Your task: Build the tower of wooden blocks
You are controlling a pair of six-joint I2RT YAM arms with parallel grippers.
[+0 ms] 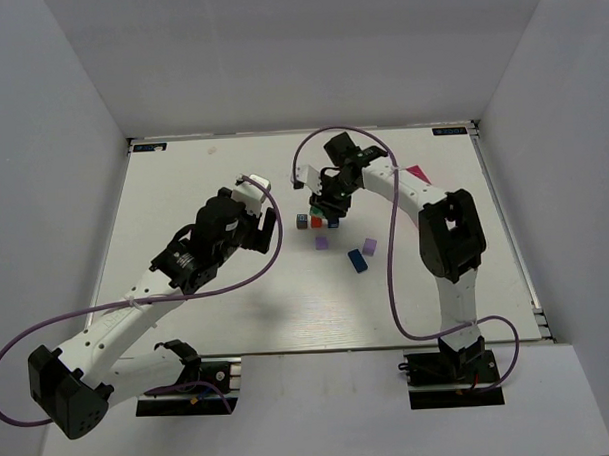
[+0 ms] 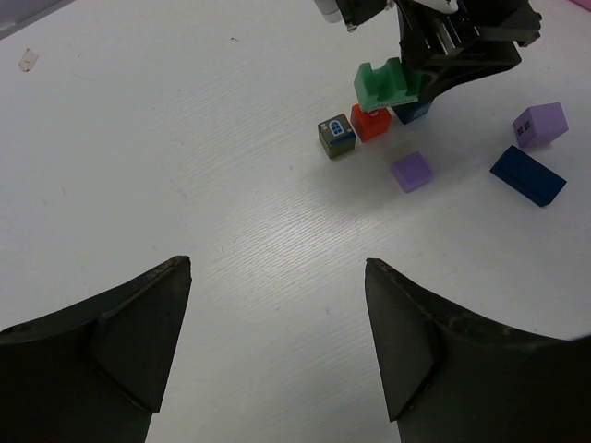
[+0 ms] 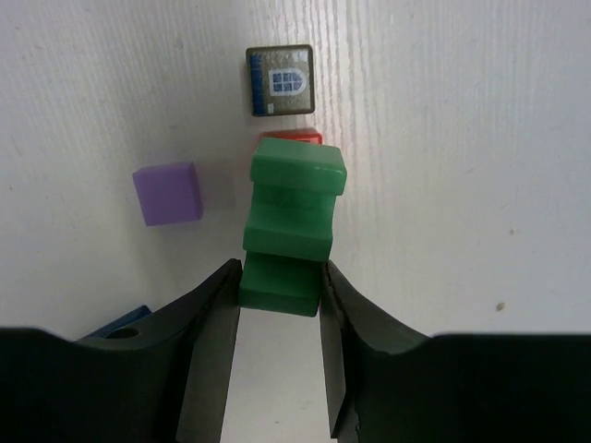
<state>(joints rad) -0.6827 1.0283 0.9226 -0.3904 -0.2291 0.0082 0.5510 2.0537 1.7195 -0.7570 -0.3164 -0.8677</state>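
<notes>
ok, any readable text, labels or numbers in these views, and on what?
No legible words or numbers in any view.
On the grey block: a printed blue window picture, no lettering.
On the purple block: a small dark window-like mark, no lettering.
On the green block held in the right gripper: nothing printed.
On the two dark stickers at the far corners: print too small to read.

The right arm rises from its base, bends at the elbow and reaches leftward, the right gripper pointing down with both fingers pressed against a green stepped block, while the left arm stretches forward, the left gripper spread wide, holding nothing.
</notes>
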